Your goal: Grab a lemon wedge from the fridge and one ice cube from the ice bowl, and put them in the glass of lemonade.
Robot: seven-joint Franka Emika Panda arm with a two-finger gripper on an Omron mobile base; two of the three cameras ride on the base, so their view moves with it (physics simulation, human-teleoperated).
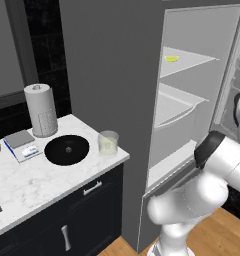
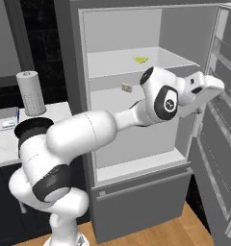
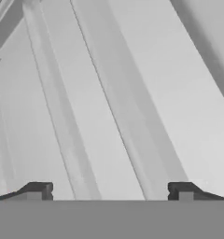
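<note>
The fridge [image 1: 112, 75] stands open, white shelves showing. The lemon wedge [image 1: 172, 58] [image 2: 141, 59], tiny and yellow-green, lies on the upper shelf. On the marble counter to the fridge's left stand the glass of lemonade [image 1: 108, 143] and the black ice bowl [image 1: 67, 149], with a small ice cube [image 1: 68, 149] at its middle. My hand [image 2: 205, 90] reaches to the right of the shelves, close to the inside of the open door, lower than the wedge. In the hand view my gripper [image 3: 110, 191] is open, with nothing between its fingertips, facing pale door ribs.
The open fridge door [image 2: 223, 144] hangs at the right, close by my hand. A pale beige chunk [image 2: 126, 87] sits on the middle shelf. A paper-towel roll [image 1: 41, 110] and a small scale [image 1: 22, 145] stand behind the bowl on the counter [image 1: 37, 185].
</note>
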